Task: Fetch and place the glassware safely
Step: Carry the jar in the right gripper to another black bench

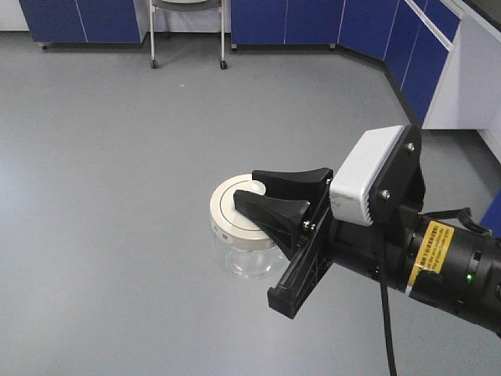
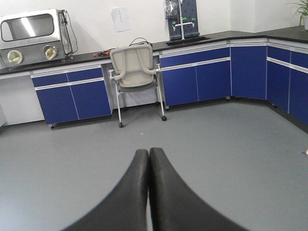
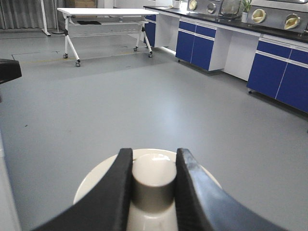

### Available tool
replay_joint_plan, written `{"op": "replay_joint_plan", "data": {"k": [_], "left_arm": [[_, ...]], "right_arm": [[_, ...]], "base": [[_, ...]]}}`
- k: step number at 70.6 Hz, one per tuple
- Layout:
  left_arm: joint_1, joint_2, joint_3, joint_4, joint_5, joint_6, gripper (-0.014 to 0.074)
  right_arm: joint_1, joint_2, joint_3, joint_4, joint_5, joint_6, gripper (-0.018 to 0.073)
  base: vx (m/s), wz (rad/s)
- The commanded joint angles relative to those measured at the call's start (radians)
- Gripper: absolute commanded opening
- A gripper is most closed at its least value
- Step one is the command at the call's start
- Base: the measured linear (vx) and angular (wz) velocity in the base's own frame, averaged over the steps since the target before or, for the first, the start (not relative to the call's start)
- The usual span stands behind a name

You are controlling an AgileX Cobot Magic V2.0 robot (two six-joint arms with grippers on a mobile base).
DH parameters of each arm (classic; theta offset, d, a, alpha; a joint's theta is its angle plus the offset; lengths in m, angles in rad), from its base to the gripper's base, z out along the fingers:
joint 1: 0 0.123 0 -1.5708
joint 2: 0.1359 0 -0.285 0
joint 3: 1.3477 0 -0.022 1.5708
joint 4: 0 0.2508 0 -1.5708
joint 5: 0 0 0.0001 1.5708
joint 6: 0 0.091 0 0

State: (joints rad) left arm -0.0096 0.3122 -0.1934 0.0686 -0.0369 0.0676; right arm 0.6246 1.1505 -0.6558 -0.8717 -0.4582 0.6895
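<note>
The right gripper [image 3: 154,154] fills the bottom of its wrist view, its two black fingers pinching the central knob [image 3: 153,183] of the glass jar [image 1: 244,262]. The jar's cream lid [image 1: 227,210] is partly covered by those fingers and cut off at the frame edge. Whether the jar rests on the grey floor [image 1: 102,172] cannot be told. Well beyond the jar, a chair [image 1: 188,23] shows only its legs. The left gripper [image 2: 148,153] has its fingers pressed together, with nothing between them.

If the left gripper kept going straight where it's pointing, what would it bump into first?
Probably the white chair. The shut left gripper aims across the grey floor toward it, with blue cabinets behind. Depth is unclear, so it might pass just beside.
</note>
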Motion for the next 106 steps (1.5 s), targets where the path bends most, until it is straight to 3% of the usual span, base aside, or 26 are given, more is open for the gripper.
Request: {"op": "replay_joint_plan", "data": {"k": [1,106], "left_arm": [[-0.006,0.008,-0.028,-0.01,-0.072,-0.008,-0.0007],[-0.006,0.011,-0.028,-0.01,-0.072,-0.008,-0.0007]], "right_arm": [[-0.001,-0.026,-0.033,0.026,-0.077,0.0,-0.0001],[-0.001,-0.026,-0.033,0.025,-0.077,0.0,-0.0001]], "base": [[0.63,0.03],[0.6,0.0]]}}
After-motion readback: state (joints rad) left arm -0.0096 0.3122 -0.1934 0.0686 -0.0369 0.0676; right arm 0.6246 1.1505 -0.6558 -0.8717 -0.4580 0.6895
